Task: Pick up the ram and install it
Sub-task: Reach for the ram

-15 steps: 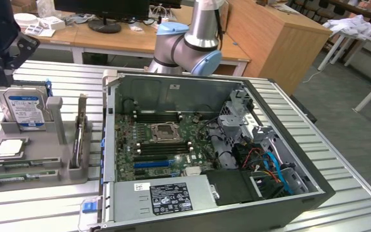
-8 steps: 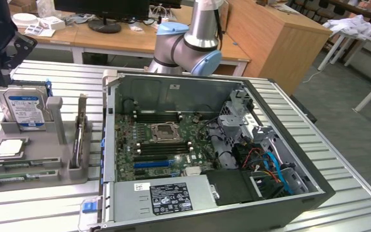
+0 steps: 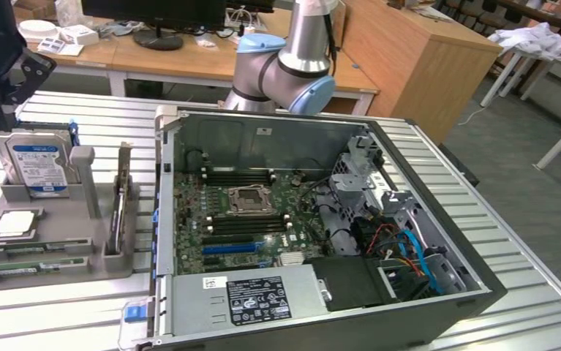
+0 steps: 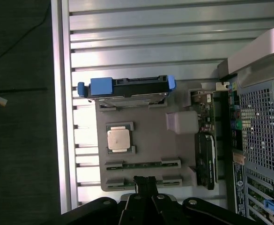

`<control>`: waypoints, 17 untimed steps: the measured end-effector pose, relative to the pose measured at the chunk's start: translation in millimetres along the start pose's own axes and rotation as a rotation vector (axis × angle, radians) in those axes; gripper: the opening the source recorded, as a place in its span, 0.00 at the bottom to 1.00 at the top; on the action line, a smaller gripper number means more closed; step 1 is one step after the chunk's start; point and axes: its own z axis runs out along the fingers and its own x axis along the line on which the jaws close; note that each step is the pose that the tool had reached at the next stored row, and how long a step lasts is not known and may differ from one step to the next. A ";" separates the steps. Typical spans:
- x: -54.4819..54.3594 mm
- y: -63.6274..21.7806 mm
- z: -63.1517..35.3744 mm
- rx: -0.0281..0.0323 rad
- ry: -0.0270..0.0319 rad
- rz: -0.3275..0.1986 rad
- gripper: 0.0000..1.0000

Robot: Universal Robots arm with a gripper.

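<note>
- The gripper (image 4: 146, 187) hangs above the gray holder (image 4: 151, 140) with nothing visibly in it. It is clenched.
- The ram (image 4: 142, 165) lies in the holder's slot at the exterior view's lower left, not yet lifted.
- By my read this is the pickup step. A clean grasp calls for a straight drop centred across the thin board, clear of the end clips.
- Beyond sit the CPU chip (image 4: 118, 139) and the hard drive (image 4: 127, 89).
- Farthest, the open computer case (image 3: 260, 135) and its memory slots (image 3: 236, 175) stand well apart from the ram.
</note>
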 end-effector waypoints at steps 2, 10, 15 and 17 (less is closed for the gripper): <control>0.1 -0.3 0.0 0.0000 0.0000 0.000 0.11; -0.7 -8.8 -0.3 -0.0001 -0.0001 0.000 0.11; -1.0 -13.5 -0.5 -0.0001 -0.0001 0.000 0.11; -1.1 -15.1 -0.6 0.0000 -0.0001 0.000 0.11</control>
